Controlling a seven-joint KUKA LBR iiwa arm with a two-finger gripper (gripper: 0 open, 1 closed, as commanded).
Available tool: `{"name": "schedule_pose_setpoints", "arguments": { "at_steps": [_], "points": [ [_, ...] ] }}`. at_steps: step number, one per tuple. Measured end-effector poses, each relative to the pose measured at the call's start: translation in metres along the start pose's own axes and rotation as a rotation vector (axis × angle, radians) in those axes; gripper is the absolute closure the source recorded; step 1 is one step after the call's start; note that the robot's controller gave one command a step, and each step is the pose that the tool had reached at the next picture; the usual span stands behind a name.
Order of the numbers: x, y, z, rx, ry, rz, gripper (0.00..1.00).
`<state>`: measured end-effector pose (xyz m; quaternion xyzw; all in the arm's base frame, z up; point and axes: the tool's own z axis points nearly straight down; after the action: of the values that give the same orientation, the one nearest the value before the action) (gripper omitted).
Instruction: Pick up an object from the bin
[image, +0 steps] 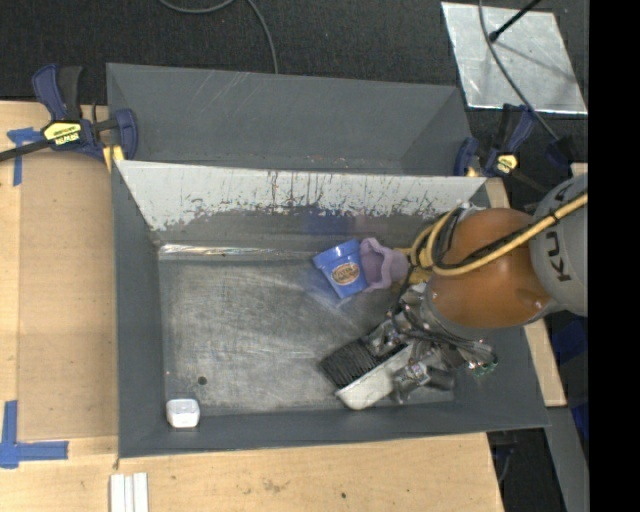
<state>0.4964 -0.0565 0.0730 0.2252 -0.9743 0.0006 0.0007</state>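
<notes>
While jaws (grip unclear) sit over black brush (347, 364), bin wall (450, 418) close, left floor open.

Blue cup (341, 270), lilac lump (381, 262), small white block (182, 412)

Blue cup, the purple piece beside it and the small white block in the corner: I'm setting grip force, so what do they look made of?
Blue cup: probably hard plastic, smooth with a slight sheen and a printed label. Purple piece: seems to be soft, matte rubber or cloth, judging by its lumpy, rounded outline; I cannot say which. White block: likely smooth plastic, with even, rounded edges.
</notes>
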Motion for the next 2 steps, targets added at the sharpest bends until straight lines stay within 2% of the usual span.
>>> {"name": "schedule_pose_setpoints", "arguments": {
  "at_steps": [1,2],
  "points": [
    [-0.005,0.003,-0.04,-0.004,0.004,-0.003,1.0],
    [-0.001,0.0,-0.1,-0.003,0.001,-0.012,1.0]
  ]
}}
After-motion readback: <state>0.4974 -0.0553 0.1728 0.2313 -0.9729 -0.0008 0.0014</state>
